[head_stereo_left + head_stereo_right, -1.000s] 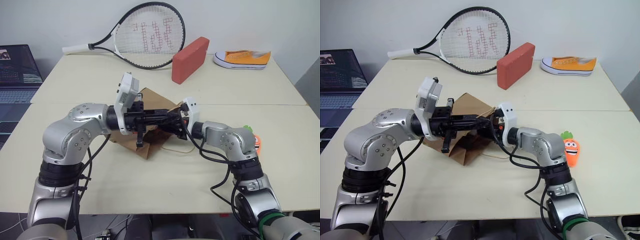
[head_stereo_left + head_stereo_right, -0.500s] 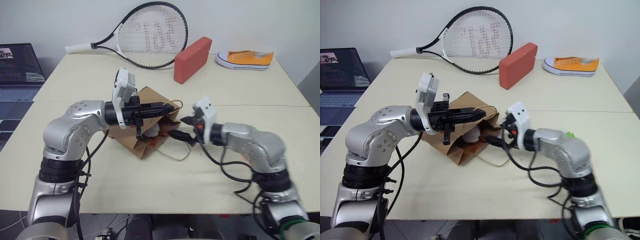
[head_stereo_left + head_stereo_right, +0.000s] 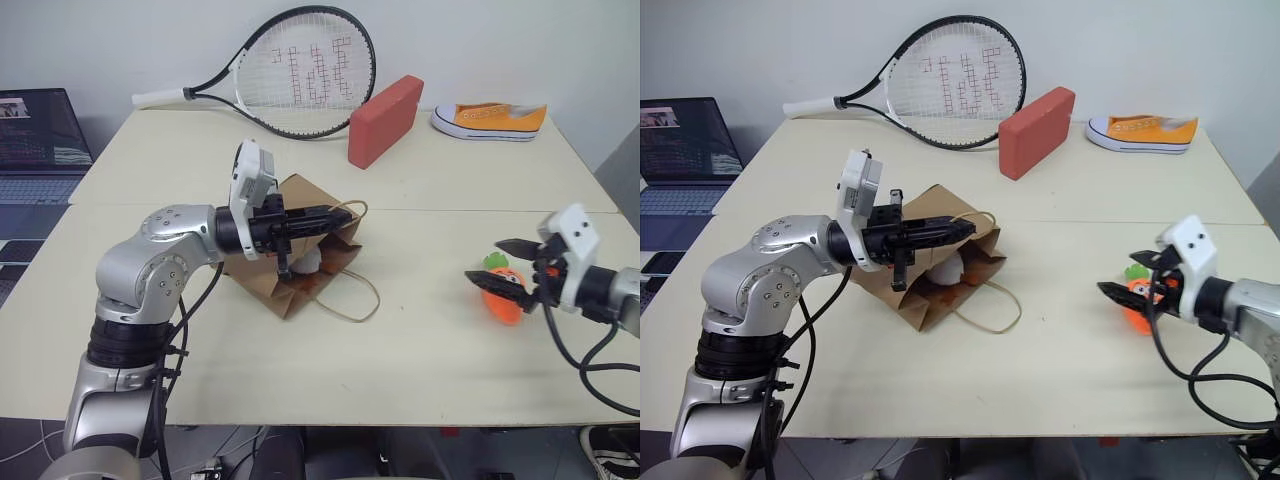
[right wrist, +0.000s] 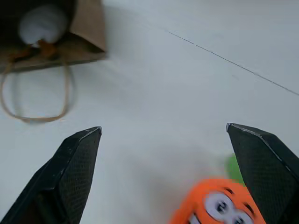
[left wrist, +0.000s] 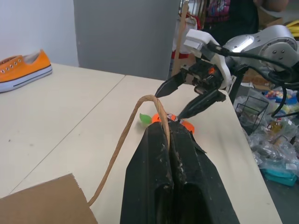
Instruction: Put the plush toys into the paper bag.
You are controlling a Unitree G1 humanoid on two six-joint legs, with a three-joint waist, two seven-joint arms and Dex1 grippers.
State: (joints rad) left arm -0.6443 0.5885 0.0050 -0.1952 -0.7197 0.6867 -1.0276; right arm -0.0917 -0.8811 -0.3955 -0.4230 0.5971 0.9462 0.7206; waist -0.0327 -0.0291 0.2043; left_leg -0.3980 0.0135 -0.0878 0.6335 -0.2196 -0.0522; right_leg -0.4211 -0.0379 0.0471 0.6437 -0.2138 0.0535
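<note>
Head stereo pair: high, facing forward and down, taking in the whole table. Left wrist camera: close behind its fingers, looking level across the tabletop toward the right gripper and carrot. Right wrist camera: close, angled down, sharing carrot and paper bag with the head views.

Brown kraft paper bag at tabletop centre, white egg plush inside; orange carrot plush near right edge.
</note>
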